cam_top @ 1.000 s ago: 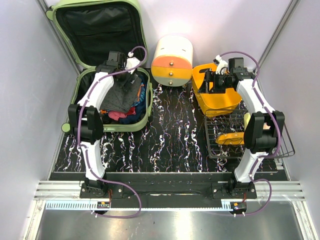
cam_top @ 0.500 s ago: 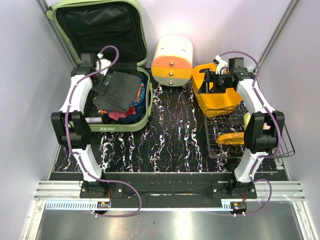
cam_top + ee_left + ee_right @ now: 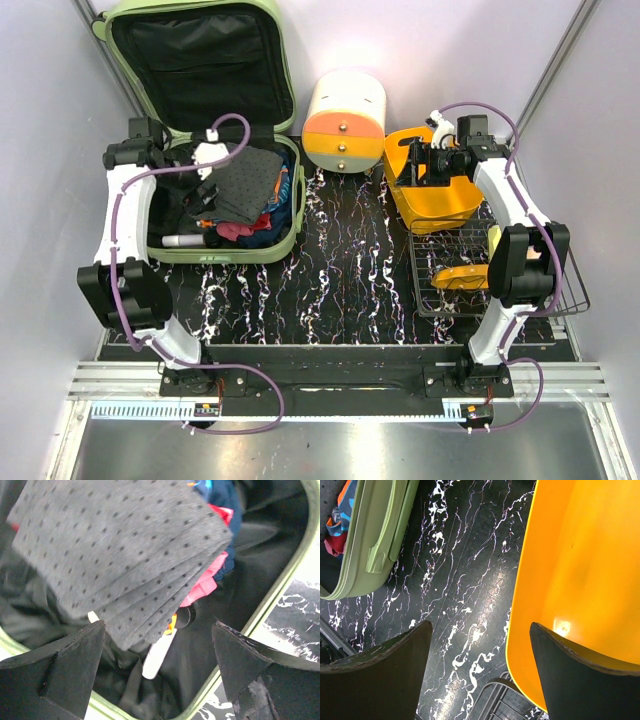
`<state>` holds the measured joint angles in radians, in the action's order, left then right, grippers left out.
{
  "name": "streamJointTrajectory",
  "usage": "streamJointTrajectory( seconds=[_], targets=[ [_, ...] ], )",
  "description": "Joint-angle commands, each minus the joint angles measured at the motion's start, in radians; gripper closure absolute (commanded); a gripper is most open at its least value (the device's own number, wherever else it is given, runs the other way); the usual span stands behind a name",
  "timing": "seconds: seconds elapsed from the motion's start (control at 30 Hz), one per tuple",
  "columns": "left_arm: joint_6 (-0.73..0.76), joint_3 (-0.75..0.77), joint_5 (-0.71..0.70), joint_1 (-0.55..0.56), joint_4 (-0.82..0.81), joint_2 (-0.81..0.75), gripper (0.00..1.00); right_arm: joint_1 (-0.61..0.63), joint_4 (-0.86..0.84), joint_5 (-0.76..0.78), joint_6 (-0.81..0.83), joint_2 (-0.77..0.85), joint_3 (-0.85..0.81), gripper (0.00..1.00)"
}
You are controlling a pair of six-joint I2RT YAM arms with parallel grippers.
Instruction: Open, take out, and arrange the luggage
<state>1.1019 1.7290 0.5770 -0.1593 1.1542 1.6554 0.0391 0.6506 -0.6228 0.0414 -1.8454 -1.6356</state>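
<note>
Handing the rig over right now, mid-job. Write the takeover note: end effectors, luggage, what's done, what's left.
The left end effector is open and empty, above the folded grey dotted cloth.
The right end effector is open and empty, over the rim of the orange plastic bin.
Luggage: the pale green hard-shell suitcase sits far left, lid up.
Done: opened.
Left: take out and arrange the clothes inside.

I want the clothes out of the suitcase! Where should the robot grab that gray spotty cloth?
Grab the gray spotty cloth by its layered folded edge nearest the left hand. Come from above: it lies on top of the pile in the luggage, and that edge overhangs, so a finger can probably slip under.
</note>
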Motion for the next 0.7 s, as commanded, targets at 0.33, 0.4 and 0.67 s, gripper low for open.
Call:
streamJointTrajectory(
  seconds=[0.33,0.4,0.67],
  targets=[
    [0.667,-0.014,-0.015,0.118,0.076,0.153,0.02,-0.002,-0.002,-0.031,-0.002,0.095,0.014,0.11],
    [0.696,-0.041,-0.045,0.118,0.061,0.158,0.02,-0.001,0.003,-0.029,0.0,0.098,0.02,0.11],
    [0.701,-0.106,-0.115,0.116,-0.054,0.17,0.11,-0.002,0.012,-0.022,0.002,0.094,0.017,0.11]
  ],
)
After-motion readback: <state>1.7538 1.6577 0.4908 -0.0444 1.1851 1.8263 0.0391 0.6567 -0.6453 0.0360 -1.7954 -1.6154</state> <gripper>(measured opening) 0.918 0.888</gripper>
